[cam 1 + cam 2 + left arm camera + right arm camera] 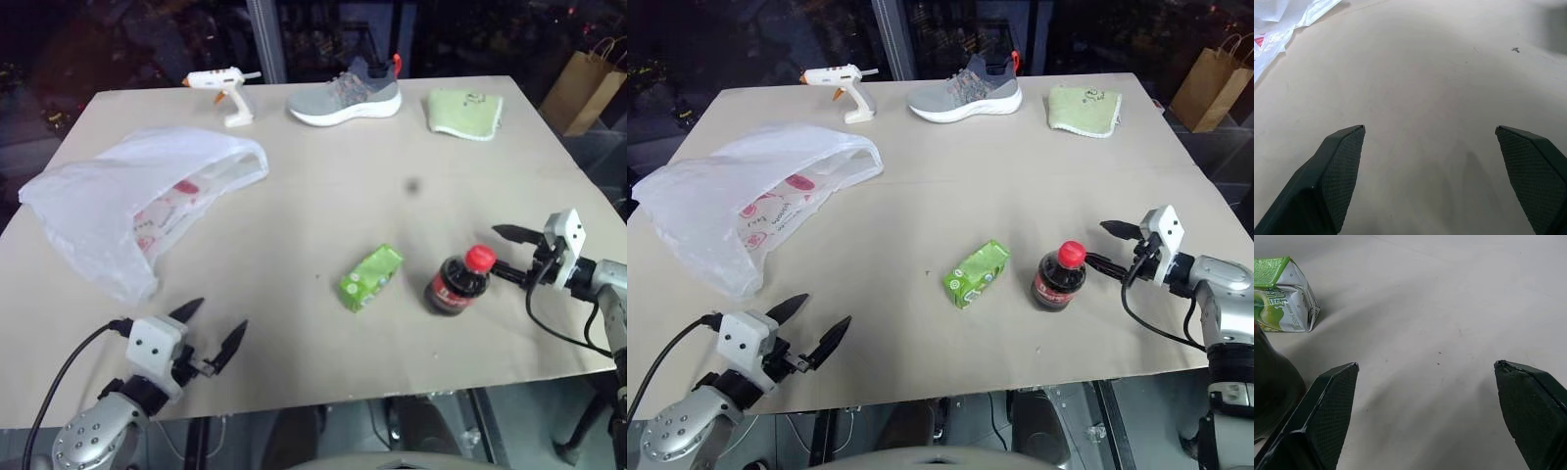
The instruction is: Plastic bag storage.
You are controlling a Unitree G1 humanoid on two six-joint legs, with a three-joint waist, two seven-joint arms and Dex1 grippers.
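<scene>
Nearest you, your left gripper (210,331) hovers over the near left edge of the beige table (323,186), its two black fingers spread wide and holding nothing; just beyond it, on the table's left side, the large crinkly translucent white plastic bag (137,203) with pink print lies slumped, mouth facing the centre; your right gripper (507,253) at the right edge also stands wide and empty, fingertips just beside a dark cola bottle with a red cap (458,281); a green juice carton (370,277) lies near the bottle; along the far edge sit a white glue gun (223,89), a grey knit sneaker (347,94) and a pale green cloth (462,113); a brown paper bag (586,83) stands off the table's far right corner.
</scene>
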